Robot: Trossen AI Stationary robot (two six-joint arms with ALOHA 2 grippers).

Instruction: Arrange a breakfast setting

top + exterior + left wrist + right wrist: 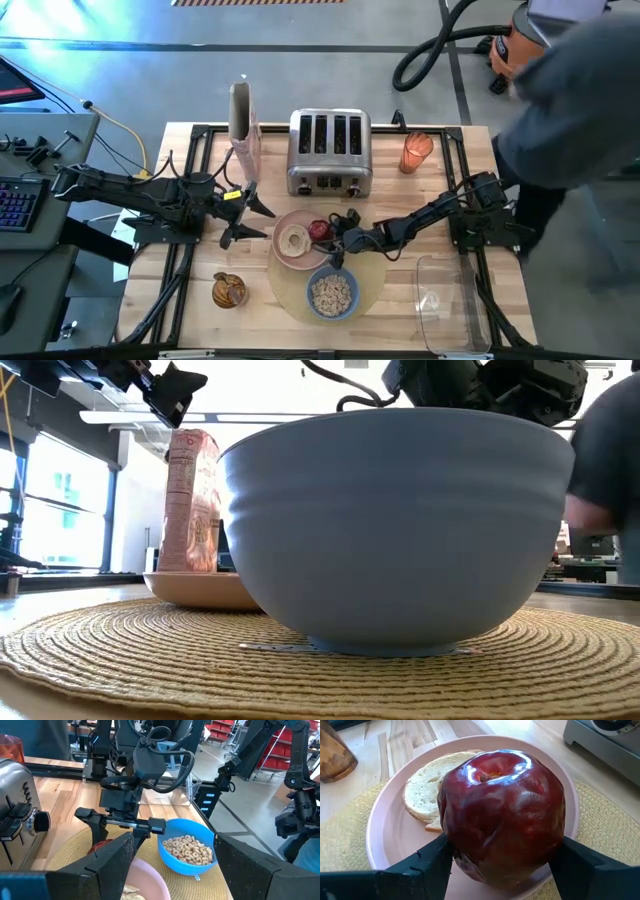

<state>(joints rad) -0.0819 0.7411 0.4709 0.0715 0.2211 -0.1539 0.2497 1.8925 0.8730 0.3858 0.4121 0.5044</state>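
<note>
A round tan placemat (290, 290) carries a pink plate (283, 222) and a blue bowl (332, 294) of cereal (187, 847). A bagel half (293, 240) lies flat on the plate. My right gripper (331, 240) reaches in from the table's right and is opening around the red fruit (502, 815) over the plate's right part. My left gripper (250, 220) is open and empty, raised just left of the plate. A thin metal piece (290, 647) shows under the bowl's foot; I cannot tell if it is the spoon. My right gripper is letting go of the red fruit between its two fingers (432, 857), on its two opposite sides low down (457, 852). The fingers come slanting down from the table's right. The fruit is upright, stem dimple up, over the plate beside the bagel half; whether its underside rests on the plate I cannot tell.
A four-slot steel toaster (330, 150) stands behind the plate, an orange cup (416, 152) to its right and a cereal box (242, 125) to its left. A small brown object (228, 290) lies front left. A clear container (448, 300) lies front right. A person (575, 90) stands at the far right.
</note>
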